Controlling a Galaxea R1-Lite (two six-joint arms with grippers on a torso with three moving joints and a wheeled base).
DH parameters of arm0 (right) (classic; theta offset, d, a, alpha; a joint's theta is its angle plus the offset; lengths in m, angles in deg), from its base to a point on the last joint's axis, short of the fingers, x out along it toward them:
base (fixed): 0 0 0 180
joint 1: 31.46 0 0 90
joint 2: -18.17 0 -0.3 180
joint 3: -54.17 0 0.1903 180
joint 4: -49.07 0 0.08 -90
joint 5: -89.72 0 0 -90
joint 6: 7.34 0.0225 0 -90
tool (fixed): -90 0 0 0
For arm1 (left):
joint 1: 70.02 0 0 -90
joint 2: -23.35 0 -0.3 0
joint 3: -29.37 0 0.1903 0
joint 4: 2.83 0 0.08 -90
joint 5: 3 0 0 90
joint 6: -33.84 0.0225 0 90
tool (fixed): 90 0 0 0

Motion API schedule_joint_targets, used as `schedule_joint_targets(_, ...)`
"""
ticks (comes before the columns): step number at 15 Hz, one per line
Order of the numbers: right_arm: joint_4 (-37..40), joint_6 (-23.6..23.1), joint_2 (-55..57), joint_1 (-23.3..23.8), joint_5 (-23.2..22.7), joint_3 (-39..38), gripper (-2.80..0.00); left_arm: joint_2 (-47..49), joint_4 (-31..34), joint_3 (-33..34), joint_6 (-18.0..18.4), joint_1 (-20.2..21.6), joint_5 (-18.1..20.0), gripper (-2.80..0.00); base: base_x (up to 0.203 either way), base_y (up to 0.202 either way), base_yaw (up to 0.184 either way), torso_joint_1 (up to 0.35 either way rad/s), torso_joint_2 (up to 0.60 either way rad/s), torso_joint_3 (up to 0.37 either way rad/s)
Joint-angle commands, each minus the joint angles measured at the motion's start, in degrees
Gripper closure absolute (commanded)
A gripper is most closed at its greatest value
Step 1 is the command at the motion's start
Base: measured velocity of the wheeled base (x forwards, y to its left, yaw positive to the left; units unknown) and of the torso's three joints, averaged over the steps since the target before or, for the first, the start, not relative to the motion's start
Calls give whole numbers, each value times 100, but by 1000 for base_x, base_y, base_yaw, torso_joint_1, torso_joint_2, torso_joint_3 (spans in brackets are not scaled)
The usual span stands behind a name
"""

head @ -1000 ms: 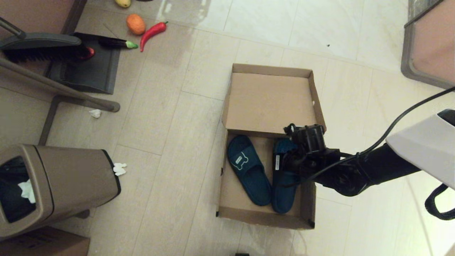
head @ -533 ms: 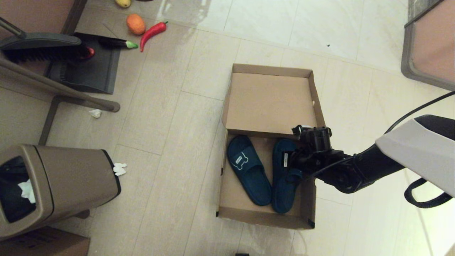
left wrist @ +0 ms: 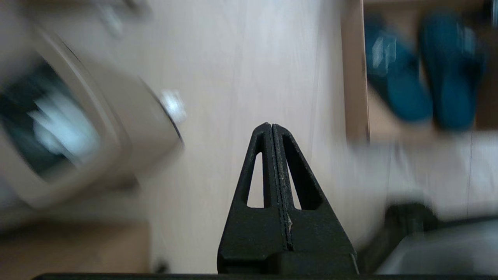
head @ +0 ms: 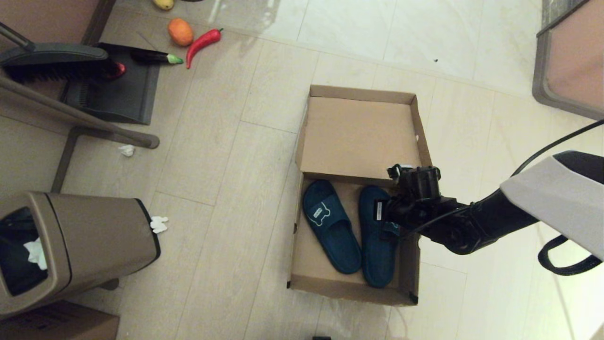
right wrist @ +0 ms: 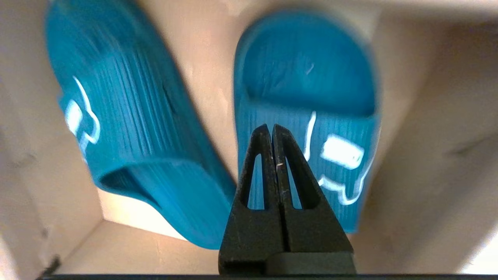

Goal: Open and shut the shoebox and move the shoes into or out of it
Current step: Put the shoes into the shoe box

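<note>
The brown cardboard shoebox [head: 349,289] lies open on the floor, its lid [head: 361,137] folded flat behind it. Both navy slippers are inside, side by side: the left one [head: 330,226] with its white bear logo showing, and the right one [head: 375,255] against the right wall. My right gripper [head: 384,212] hovers over the right slipper's strap. In the right wrist view it [right wrist: 271,128] is shut, with nothing between its fingers, above that strap [right wrist: 342,155]. My left gripper [left wrist: 271,126] is shut, held over bare floor left of the box, and is outside the head view.
A brown trash bin [head: 75,245] stands at the near left beside a cardboard carton [head: 56,323]. Paper scraps [head: 159,224] lie by the bin. At the far left are a dustpan with brush [head: 108,85], a metal frame leg [head: 80,118], an orange fruit [head: 180,31] and a red chilli [head: 203,41].
The right slipper has settled flat next to the other one. My right gripper has shifted slightly toward the box's right wall and stays above the strap.
</note>
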Motion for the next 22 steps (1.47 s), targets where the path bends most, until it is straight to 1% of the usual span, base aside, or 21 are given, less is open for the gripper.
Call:
schedule_joint_targets(1, 46, 14, -557, 56, 2, -89, 0, 674, 38, -658, -27, -7, 6, 0, 0, 0, 0, 0, 0, 0)
schedule_joint_targets(3, 305, 21, -962, 89, 0, -94, 0, 1595, -125, -928, -145, -25, 9, 0, 0, 0, 0, 0, 0, 0)
schedule_joint_targets(4, 431, 23, -1181, 155, -4, -93, 0, 2168, -377, -1042, -249, -31, 10, 0, 0, 0, 0, 0, 0, 0)
schedule_joint_targets(5, 626, 24, -1371, 297, -31, -72, 0, 2764, -688, -1158, -367, -32, 7, 0, 0, 0, 0, 0, 0, 0)
schedule_joint_targets(8, 1016, 24, -1740, 966, -224, -9, 0, 4234, -1363, -1487, -691, -39, 18, 0, 0, 0, 0, 0, 0, 0)
schedule_joint_targets(11, 1156, 25, -1883, 1532, -268, -16, 0, 5127, -1809, -1700, -837, -30, 20, 0, 0, 0, 0, 0, 0, 0)
schedule_joint_targets(14, 1418, 84, -1978, 2071, -541, 8, 0, 5831, -2119, -1727, -1041, 5, 0, 0, 0, 0, 0, 0, 0, 0)
schedule_joint_targets(16, 1490, 111, -1925, 2493, -668, 187, 0, 6208, -2166, -1703, -1020, 7, 2, 0, 0, 0, 0, 0, 0, 0)
schedule_joint_targets(17, 1620, 131, -1893, 2740, -793, 309, 0, 6393, -2170, -1699, -906, 8, -10, 0, 0, 0, 0, 0, 0, 0)
schedule_joint_targets(18, 1726, 271, -1832, 2952, -971, 437, 0, 6561, -2173, -1716, -782, 8, -68, 0, 0, 0, 0, 0, 0, 0)
schedule_joint_targets(19, 1791, 603, -1719, 3115, -1108, 597, 0, 6732, -2180, -1755, -672, 9, -131, 0, 0, 0, 0, 0, 0, 0)
schedule_joint_targets(20, 1874, 792, -1612, 3204, -1150, 689, 0, 6861, -2183, -1838, -611, 9, -150, 0, 0, 0, 0, 0, 0, 0)
schedule_joint_targets(22, 1904, 833, -1507, 3235, -1169, 723, 0, 7153, -2183, -1986, -611, 9, -136, 0, 0, 0, 0, 0, 0, 0)
